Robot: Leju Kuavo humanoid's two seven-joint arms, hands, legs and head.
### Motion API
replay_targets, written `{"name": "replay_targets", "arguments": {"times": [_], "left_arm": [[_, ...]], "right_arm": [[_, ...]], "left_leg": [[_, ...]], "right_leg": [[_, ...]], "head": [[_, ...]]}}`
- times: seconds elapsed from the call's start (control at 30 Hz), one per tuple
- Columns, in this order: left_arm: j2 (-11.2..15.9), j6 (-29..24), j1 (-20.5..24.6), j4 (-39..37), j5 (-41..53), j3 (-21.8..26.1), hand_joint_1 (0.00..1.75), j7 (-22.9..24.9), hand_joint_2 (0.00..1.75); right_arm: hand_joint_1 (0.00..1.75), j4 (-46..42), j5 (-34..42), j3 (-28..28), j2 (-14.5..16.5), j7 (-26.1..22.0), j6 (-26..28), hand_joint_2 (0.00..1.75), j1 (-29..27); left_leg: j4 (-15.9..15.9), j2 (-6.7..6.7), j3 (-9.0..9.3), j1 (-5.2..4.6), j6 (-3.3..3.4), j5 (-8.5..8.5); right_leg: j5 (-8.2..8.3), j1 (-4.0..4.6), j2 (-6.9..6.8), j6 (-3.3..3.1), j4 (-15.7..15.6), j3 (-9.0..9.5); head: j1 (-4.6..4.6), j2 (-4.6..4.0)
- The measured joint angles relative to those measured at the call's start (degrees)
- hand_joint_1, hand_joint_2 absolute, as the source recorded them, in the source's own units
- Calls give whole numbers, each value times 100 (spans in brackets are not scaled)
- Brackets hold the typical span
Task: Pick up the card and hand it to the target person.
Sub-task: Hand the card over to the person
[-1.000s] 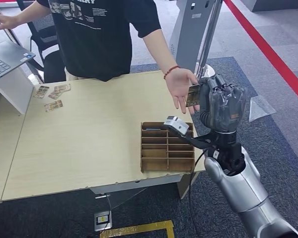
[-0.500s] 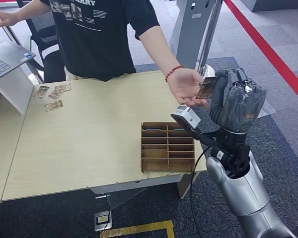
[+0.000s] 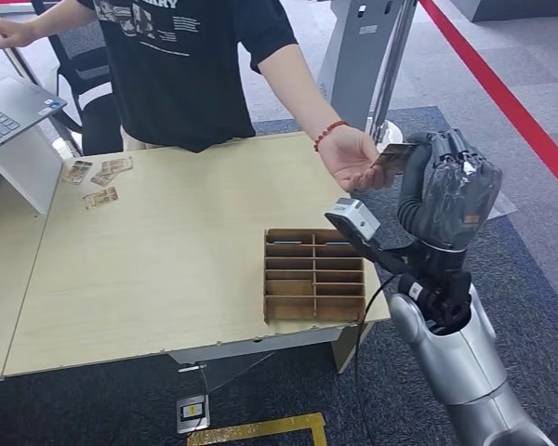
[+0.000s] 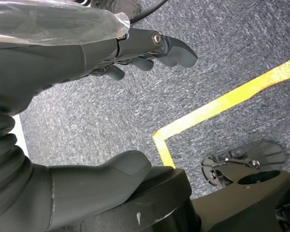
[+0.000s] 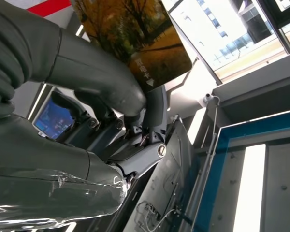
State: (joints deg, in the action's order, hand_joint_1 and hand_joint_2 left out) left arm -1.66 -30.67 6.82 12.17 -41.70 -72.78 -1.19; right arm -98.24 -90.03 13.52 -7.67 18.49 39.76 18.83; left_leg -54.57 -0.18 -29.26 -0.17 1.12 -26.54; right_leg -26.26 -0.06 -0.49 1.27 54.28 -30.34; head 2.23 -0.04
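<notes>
1. Grey carpet with a red stripe runs past a pale wooden table (image 3: 157,251) in the head view, where a person in a black shirt stands at the far side. The right hand (image 3: 448,190) is raised off the table's far right corner, pinching the card (image 3: 394,156) and offering it to the person's open palm (image 3: 353,160). The card's edge looks to be touching their fingers, though I can't be sure from here. A slotted wooden organiser (image 3: 314,275) sits near the front edge, and loose cards (image 3: 97,179) lie by a laptop (image 3: 13,107) at the far left.

2. Down by the floor, the left wrist view shows the left hand (image 4: 96,111) hanging over carpet and yellow tape (image 4: 216,104), thumb and fingers apart, holding nothing.

3. Close up in the right wrist view, the card (image 5: 136,36) is clamped between the thumb and fingers (image 5: 96,72), a printed autumn scene on its face.

4. I'd say this is the handover itself. Next, the hand should hold steady until the person grips, then loosen its pinch and draw back.
</notes>
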Motion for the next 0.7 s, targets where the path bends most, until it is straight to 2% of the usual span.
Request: {"name": "replay_targets", "arguments": {"times": [0.37, 0.57, 0.7], "left_arm": [[0, -7, -1, 0, -39, 0, 0, -54, 175], [0, -19, -2, 0, -114, 0, 0, -129, 175], [7, -20, -8, 0, -176, 1, 0, -141, 175]], "right_arm": [[0, 22, 131, 16, 2, 16, 1, 175, -39], [0, -30, 1111, 16, 4, -599, 2, 175, -344], [0, -276, 1884, 14, -78, -662, -168, 175, -812]], "left_leg": [[0, 0, 1, 0, 0, 0], [0, -1, 1, 0, 0, 0], [0, 0, 0, 0, 0, -2]], "right_leg": [[0, 0, -1, 0, 0, 0], [0, 0, -2, 0, 0, 0], [-1, 0, -1, 0, -2, -2]], "head": [[0, 0], [0, 0], [-1, 0]]}}
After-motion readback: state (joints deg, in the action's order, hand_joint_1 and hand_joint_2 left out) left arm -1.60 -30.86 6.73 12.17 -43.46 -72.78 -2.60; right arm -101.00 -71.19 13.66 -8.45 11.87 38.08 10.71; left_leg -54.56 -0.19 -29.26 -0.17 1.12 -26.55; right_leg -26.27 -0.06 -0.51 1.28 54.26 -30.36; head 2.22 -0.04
